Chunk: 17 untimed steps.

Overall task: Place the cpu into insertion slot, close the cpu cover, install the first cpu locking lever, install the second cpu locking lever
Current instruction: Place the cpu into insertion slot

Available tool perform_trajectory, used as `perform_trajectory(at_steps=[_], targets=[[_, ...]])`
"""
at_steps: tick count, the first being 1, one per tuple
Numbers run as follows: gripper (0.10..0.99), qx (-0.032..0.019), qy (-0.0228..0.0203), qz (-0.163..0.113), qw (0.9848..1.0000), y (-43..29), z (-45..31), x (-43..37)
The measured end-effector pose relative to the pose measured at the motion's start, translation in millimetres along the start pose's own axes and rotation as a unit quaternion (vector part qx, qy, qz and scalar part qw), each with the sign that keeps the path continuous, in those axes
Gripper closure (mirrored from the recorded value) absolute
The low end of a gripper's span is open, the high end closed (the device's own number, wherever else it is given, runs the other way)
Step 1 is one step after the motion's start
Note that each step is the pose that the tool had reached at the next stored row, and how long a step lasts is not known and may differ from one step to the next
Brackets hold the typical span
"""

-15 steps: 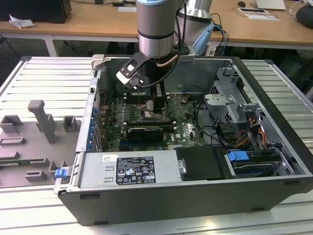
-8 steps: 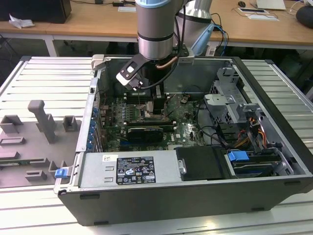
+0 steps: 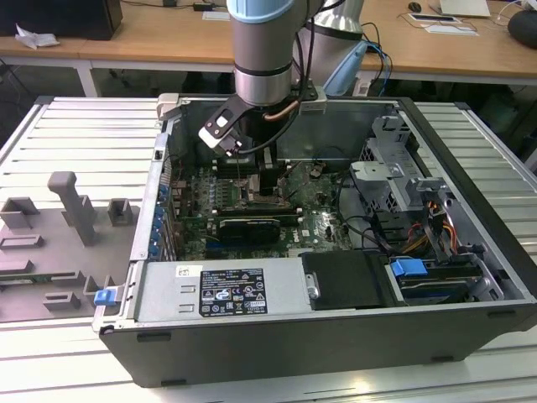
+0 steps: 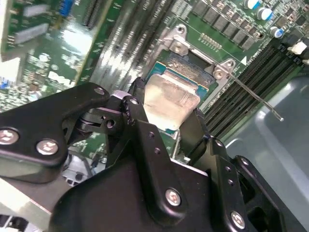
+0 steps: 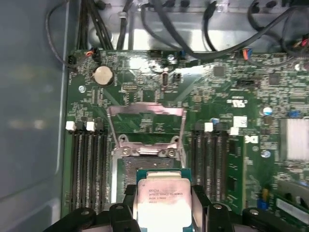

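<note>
fixture tray (image 3: 67, 243): grey moulded blocks, lower left of the exterior view, resting on the ribbed counter (image 3: 50, 126).
computer case (image 3: 336, 353): open, from the centre to the exterior view's right, with a green board inside.
arm (image 3: 264, 50): comes down from the upper centre of the exterior view into the case.
hand (image 3: 270, 186): narrow, its fingers (image 5: 128, 200) clamped on 2 opposite edges of the chip.
cpu (image 5: 161, 195): silvery top up, held flat over the socket; I cannot tell whether it touches.
insertion slot (image 5: 145, 166): dark recess between 2 banks of memory slots (image 5: 89, 164), partly covered by the chip.
cpu cover (image 5: 145, 110): swung open, beyond the socket.
locking lever (image 4: 256, 96): thin rod, unlatched, angling away from a socket corner.
drive cage (image 3: 394, 168): grey metal, right of centre in the exterior view.
</note>
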State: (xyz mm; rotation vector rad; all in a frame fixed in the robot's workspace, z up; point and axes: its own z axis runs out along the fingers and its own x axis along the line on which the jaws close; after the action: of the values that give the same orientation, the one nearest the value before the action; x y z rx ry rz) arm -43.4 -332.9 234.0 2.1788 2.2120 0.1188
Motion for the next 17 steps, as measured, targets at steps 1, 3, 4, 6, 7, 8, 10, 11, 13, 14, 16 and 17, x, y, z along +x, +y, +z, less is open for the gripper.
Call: perform_trajectory(at_steps=[1,3,4,6,7,8,10,11,13,14,16,17], targets=[[0.553,-0.0001,-0.0001,0.003,1.0,-0.2,2.5,1.0],[0.553,-0.0003,-0.0008,0.01,0.9999,-0.4,6.0,1.2],[0.553,-0.0003,-0.0008,0.01,0.9999,-0.6,7.6,1.2],[0.553,-0.0003,-0.0008,0.01,0.9999,-0.8,10.6,1.2],[0.553,-0.0003,-0.0008,0.01,0.9999,-0.9,11.6,1.2],[0.553,-0.0003,-0.0008,0.01,0.9999,-1.0,13.4,1.1],[0.553,-0.0003,-0.0008,0.01,0.9999,-1.2,15.8,1.1],[0.553,-0.0003,-0.0009,0.011,0.9999,-1.4,17.0,1.4],[0.553,-0.0003,-0.0008,0.011,0.9999,-1.7,19.6,1.6],[0.553,-0.0003,-0.001,0.013,0.9999,-1.8,20.2,1.9],[0.553,-0.0005,-0.0011,0.015,0.9999,-1.9,20.6,2.2],[0.553,-0.0005,-0.0011,0.015,0.9999,-1.9,20.9,2.5]])
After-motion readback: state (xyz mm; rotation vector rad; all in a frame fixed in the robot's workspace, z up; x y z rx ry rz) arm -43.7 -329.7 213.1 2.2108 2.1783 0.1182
